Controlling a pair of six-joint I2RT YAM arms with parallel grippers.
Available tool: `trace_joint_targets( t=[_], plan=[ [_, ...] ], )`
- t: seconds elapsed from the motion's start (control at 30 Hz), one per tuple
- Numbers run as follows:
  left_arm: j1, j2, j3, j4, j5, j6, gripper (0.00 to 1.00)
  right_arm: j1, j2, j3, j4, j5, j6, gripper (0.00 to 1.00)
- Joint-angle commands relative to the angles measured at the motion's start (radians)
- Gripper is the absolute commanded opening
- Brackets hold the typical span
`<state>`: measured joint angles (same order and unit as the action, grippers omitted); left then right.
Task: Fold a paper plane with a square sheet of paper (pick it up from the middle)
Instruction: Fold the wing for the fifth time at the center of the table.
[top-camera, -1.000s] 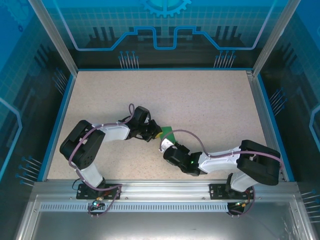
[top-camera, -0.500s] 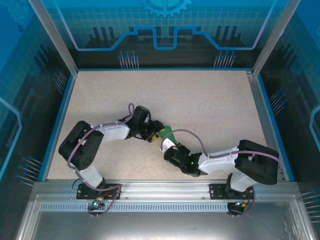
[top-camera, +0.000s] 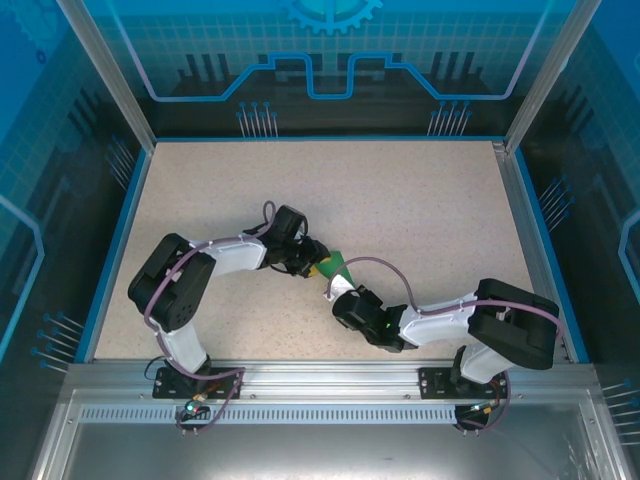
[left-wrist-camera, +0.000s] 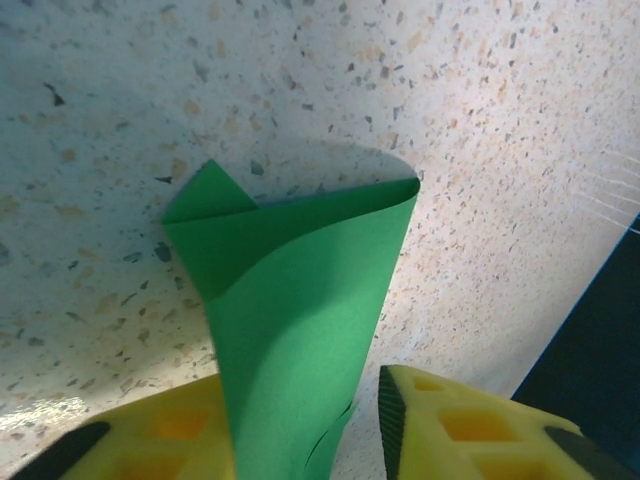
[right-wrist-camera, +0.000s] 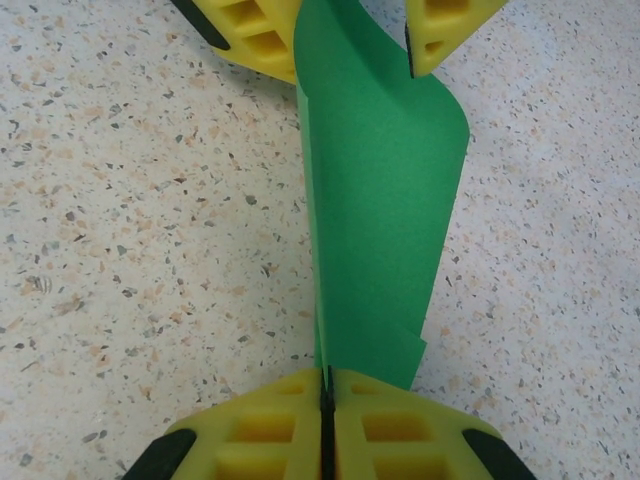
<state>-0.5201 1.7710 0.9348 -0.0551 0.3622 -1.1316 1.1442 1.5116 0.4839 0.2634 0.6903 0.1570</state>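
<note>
The green sheet of paper (top-camera: 338, 266) is held just above the middle of the bench (top-camera: 420, 200), folded lengthwise into a narrow strip, with one layer bowed outward and a small corner poking out at its far end (left-wrist-camera: 205, 195). It is spanned between the two claws. The right claw (right-wrist-camera: 325, 388) is closed tight on one end of the strip, its yellow pads pressed together on the paper's edge. The left claw (left-wrist-camera: 300, 385) is parted around the other end: the paper lies against one pad, and a gap is seen beside the other. The bench is speckled beige and edged by a blue rim (top-camera: 120, 220). Translucent blue walls (top-camera: 330, 50), printed with gear and circuit lines, are carried on metal posts (top-camera: 105, 70).
</note>
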Motion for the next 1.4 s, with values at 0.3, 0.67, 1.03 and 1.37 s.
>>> trace_joint_targets(
  t=[0.3,0.67,1.03,1.37],
  plan=[
    [0.006,-0.016,0.052,-0.138,-0.013,0.058,0.03,-0.017,-0.013,-0.015,-0.021,0.018,0.034,0.18],
    [0.011,-0.020,0.070,-0.160,-0.010,0.074,0.01,-0.030,-0.007,-0.021,-0.044,0.028,0.034,0.24],
    [0.012,-0.012,0.064,-0.152,0.000,0.069,0.02,-0.040,-0.014,-0.028,-0.017,0.005,0.039,0.12],
    [0.029,-0.098,0.055,-0.228,-0.071,0.088,0.47,-0.125,-0.058,-0.042,0.037,-0.210,0.080,0.00]
  ],
)
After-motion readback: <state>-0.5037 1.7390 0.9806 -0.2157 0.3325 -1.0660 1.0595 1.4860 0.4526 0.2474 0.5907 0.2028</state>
